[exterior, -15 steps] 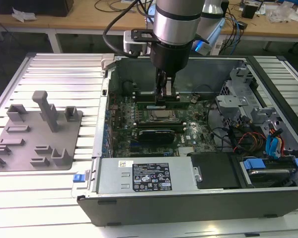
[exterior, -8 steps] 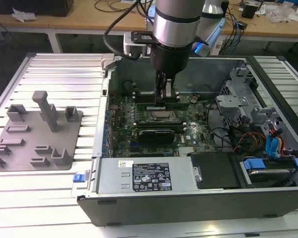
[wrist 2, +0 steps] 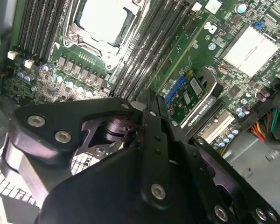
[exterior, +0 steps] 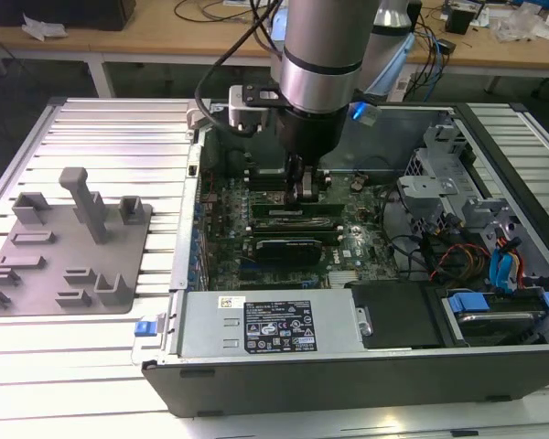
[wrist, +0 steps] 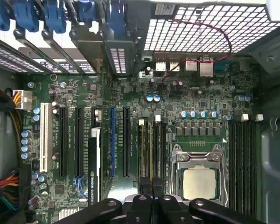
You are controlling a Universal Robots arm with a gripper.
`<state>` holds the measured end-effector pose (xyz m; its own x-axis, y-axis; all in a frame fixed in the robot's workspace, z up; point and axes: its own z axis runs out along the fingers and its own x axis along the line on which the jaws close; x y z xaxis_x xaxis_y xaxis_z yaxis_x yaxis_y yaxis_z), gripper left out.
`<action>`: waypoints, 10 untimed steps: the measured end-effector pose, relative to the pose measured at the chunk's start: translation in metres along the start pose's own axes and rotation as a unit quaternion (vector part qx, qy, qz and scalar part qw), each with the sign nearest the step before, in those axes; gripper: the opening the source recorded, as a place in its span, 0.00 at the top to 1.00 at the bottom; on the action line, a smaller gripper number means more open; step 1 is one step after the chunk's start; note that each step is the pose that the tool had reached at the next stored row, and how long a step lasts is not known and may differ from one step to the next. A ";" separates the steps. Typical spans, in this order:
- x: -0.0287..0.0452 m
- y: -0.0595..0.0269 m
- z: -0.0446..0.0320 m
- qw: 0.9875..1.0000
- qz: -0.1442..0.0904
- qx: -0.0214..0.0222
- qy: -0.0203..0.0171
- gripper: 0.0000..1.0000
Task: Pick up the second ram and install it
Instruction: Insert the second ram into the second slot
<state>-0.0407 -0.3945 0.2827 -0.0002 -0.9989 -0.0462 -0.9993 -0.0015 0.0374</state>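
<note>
- One arm (exterior: 325,55) reaches down into the open case (exterior: 348,370) on your bench (exterior: 110,137). Its tool (exterior: 304,187) is low over the motherboard (exterior: 229,229), about mid-case.
- Two fingertips (wrist: 145,185) sit almost together in the first wrist view, so your tool is drawn narrow. They are right over the black slots (wrist: 151,144) next to the CPU (wrist: 199,183).
- In the second wrist view, bare board (wrist 2: 183,55) shows as a thin green strip running along those slots, away from the fingertips. Its near end passes behind a finger.
- The tool is not pinching the ram, but you cannot tell whether the ram already sits in a slot.
- The silver CPU lies bare in its socket, just beside that slot bank. A second bank of slots lies on its other side.
- A graphics card (wrist 2: 196,100) stands in the board near the tool in the second wrist view, on the far side of the slots from the CPU.
- Your grey fixture (exterior: 69,242) lies flat on the bench at the exterior view's left, well apart from the case. The grey post (exterior: 87,201) on it is upright.
- Red, yellow and black cables (exterior: 457,256) bunch inside the case at the exterior view's right, apart from the tool.
</note>
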 end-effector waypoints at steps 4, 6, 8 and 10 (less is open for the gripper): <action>-0.0030 -0.0004 0.0066 1.000 0.000 0.000 -0.009 0.91; -0.0030 -0.0006 0.0124 1.000 0.000 0.000 -0.009 0.91; -0.0030 -0.0036 0.0198 1.000 0.000 0.000 -0.013 0.91; -0.0028 -0.0054 0.0255 1.000 0.000 0.000 -0.015 0.91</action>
<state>-0.0363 -0.3906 0.2572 -0.0010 -0.9971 -0.0755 -0.9993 -0.0018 0.0373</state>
